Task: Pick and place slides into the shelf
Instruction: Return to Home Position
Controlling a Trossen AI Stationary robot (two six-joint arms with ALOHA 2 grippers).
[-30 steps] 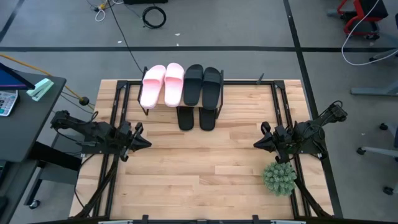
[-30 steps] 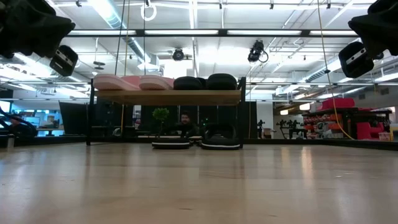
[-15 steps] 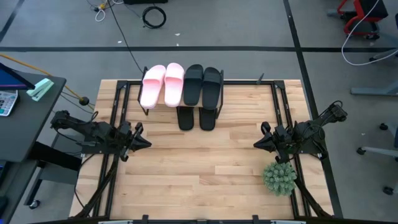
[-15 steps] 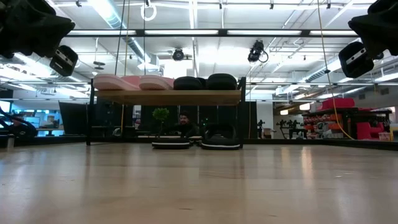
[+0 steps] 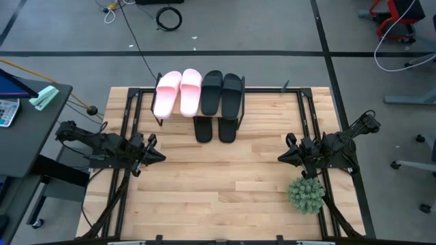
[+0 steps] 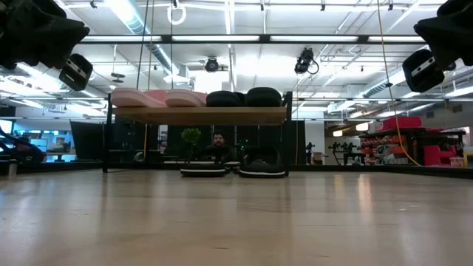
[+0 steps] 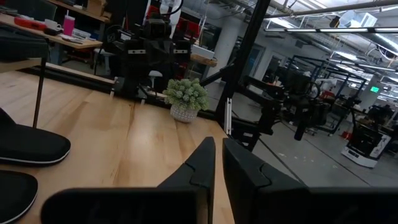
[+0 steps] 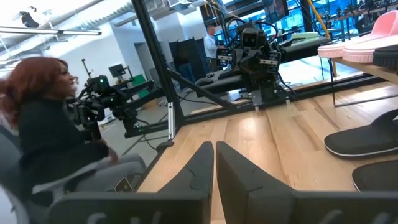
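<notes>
Slides are all lying at the shelf [image 6: 199, 114], which is standing at the far edge of the bench [image 5: 225, 204]. Two pale pink slides [image 5: 167, 95] and two black slides [image 5: 212, 92] are sitting side by side on its top board, the pink pair to the left. Two more black slides are resting on the bench under the shelf, their ends sticking out in front. I am holding the left hand [image 5: 158, 156] in front of the shelf, well apart and to its left, fingers pressed together and pinching nothing. The right hand [image 5: 281, 158] is hovering the same way to the shelf's right, also pressed together and empty. A small plant [image 5: 305, 195] is standing beyond it, farther from the shelf.
</notes>
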